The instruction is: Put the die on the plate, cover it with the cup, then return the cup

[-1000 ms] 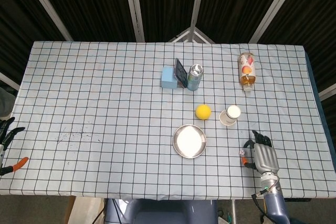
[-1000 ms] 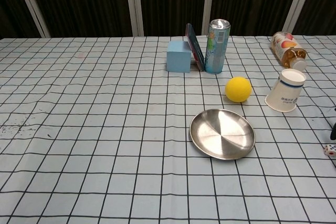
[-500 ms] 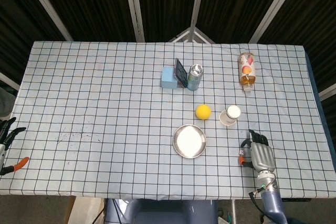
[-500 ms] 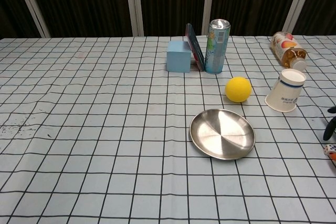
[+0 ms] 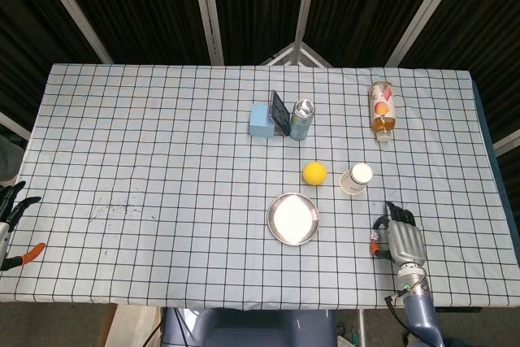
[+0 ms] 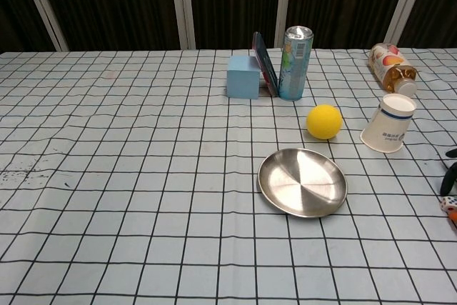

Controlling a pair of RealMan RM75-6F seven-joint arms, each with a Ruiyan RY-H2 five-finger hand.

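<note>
The small white die lies on the checked cloth at the right, well apart from the steel plate. My right hand sits against the die's right side. A dark finger shows above the die and an orange-tipped one below; whether they pinch it is unclear. The white paper cup stands upside down behind the die, right of the yellow ball. My left hand hangs off the table's left edge, fingers spread and empty.
A yellow ball rests just behind the plate. Further back stand a blue box, a dark phone leaning on it, and a drinks can. A juice bottle lies at the back right.
My right hand was already beside the die and has moved only slightly. The die, cup and plate have not shifted.
</note>
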